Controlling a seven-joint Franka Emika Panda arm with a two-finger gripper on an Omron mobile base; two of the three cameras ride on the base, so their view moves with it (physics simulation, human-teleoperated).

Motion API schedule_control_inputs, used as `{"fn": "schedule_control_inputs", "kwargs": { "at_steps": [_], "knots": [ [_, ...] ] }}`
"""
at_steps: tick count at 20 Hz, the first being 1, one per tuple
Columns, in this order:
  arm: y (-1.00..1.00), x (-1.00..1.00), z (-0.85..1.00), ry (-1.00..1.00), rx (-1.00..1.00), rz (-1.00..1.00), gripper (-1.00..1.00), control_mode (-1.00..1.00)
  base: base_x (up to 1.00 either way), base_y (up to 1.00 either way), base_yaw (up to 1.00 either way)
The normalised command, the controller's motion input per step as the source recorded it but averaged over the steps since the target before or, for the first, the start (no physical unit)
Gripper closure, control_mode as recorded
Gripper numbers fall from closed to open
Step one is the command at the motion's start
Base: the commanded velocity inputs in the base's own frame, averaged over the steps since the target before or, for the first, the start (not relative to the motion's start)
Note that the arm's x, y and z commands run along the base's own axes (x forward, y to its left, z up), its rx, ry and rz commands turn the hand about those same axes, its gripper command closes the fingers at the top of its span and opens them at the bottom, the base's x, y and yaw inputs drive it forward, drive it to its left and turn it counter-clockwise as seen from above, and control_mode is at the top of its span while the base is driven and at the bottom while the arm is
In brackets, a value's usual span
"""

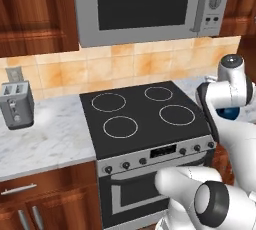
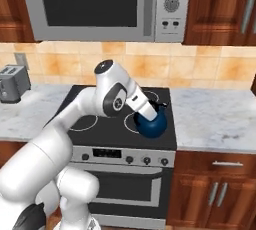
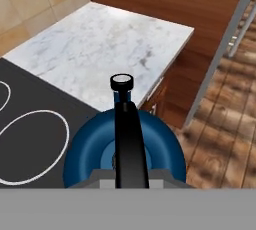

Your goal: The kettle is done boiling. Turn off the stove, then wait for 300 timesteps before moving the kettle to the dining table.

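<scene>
Gripper clamped on the kettle by its black handle, kettle hanging directly under the hand, handle's long axis in line w/ the hand view, spout end pointing away. Kettle looks lifted over the stove right-front edge, counter just beyond.

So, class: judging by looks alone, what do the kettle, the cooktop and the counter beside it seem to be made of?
Kettle: probably enamelled or painted metal, going by its smooth, even dark-blue body; the handle is plain black, maybe plastic.
Cooktop: looks like black glass, flat and seamless, with white burner rings printed on.
Counter: appears to be polished marble, white with grey veining, though it could be an imitation.
</scene>
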Motion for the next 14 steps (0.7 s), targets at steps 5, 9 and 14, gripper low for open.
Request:
{"fn": "schedule_control_inputs", "kwargs": {
  "at_steps": [5,9,14],
  "knots": [
    [0.00,0.00,0.00,0.00,0.00,0.00,1.00,1.00,-0.41,-0.09,-0.41],
    [0.00,0.00,0.00,0.00,0.00,0.00,1.00,1.00,-0.42,-0.20,-0.46],
    [0.00,0.00,0.00,0.00,0.00,0.00,1.00,1.00,-0.42,-0.19,-0.46]
  ]
}}
